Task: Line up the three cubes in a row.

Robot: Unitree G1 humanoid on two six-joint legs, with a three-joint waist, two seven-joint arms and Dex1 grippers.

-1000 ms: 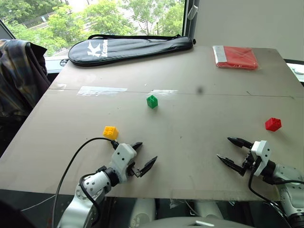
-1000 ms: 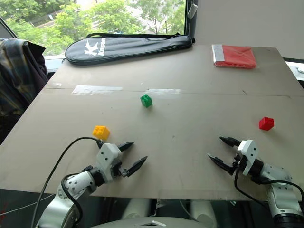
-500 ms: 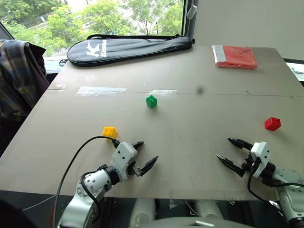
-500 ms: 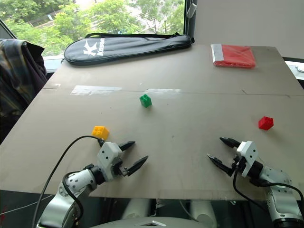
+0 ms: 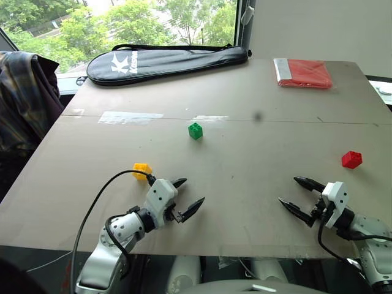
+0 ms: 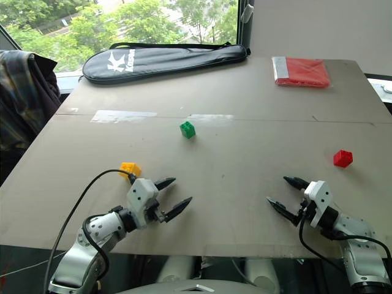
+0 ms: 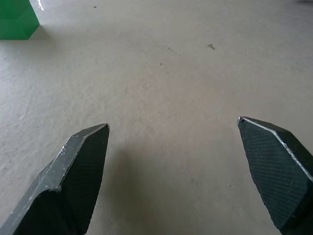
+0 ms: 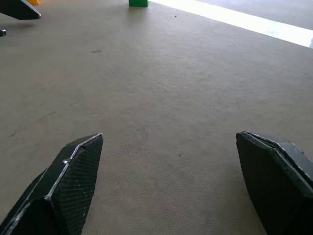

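Three cubes lie apart on the tan table (image 5: 245, 98). The green cube (image 5: 195, 130) is near the middle, the yellow cube (image 5: 142, 169) at the near left and the red cube (image 5: 351, 159) at the right. My left gripper (image 5: 191, 193) hovers open just right of the yellow cube, with nothing between its fingers. My right gripper (image 5: 288, 190) is open and empty near the front edge, short of the red cube and to its left. The left wrist view catches the green cube (image 7: 17, 22) far ahead. The right wrist view has the green cube (image 8: 138, 3) ahead too.
A black racket bag (image 5: 165, 61) lies along the far left edge. A flat red packet (image 5: 303, 72) sits at the far right corner. A strip of clear tape (image 5: 130, 117) runs across the table's seam. A plaid jacket (image 5: 24, 98) hangs off to the left.
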